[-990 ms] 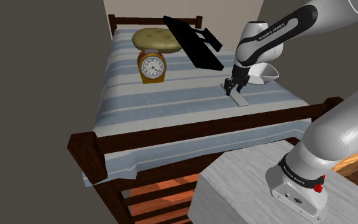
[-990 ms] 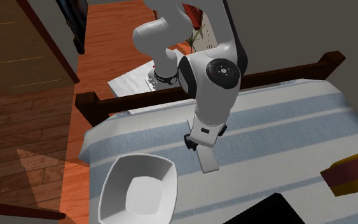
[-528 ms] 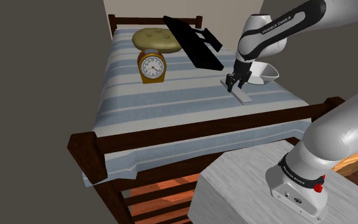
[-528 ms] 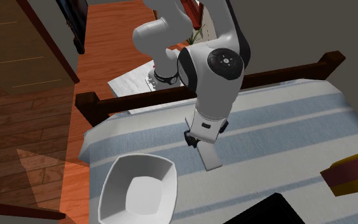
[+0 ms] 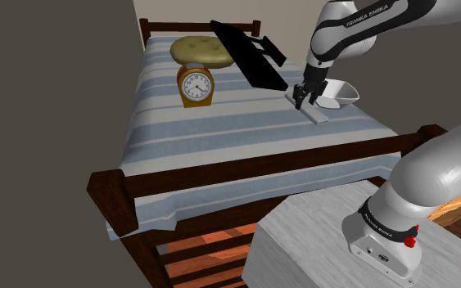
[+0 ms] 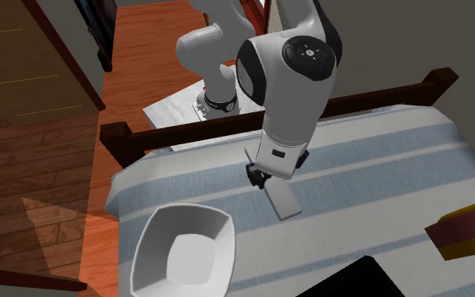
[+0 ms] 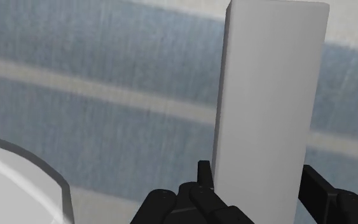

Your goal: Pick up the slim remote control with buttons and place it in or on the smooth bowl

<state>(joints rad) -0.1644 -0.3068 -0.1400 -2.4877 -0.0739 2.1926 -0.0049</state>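
Observation:
The remote (image 5: 316, 112) is a plain white slim slab with no buttons drawn. My black gripper (image 5: 302, 96) is shut on its far half, and it hangs a little above the striped bed cover. In the wrist view both fingers (image 7: 203, 176) clasp the slab (image 7: 266, 95) at the gripper (image 7: 257, 184). The white smooth bowl (image 5: 339, 94) stands on the bed just right of the gripper in the shoulder view. In the second exterior view the bowl (image 6: 182, 253) lies down-left of the remote (image 6: 283, 201) and the gripper (image 6: 262, 177). Part of the bowl's rim (image 7: 18, 184) shows beside the fingers.
On the bed stand an orange clock (image 5: 196, 87), a yellowish cushion (image 5: 200, 51) and a black flat object (image 5: 249, 56) left of the gripper. A dark wooden footboard (image 5: 245, 168) edges the bed. My stand (image 5: 318, 245) is in front, on a wooden floor (image 6: 50, 194).
The fingers closed fully on the remote. The arm rose and carried it up off the cover, a little toward the bowl.

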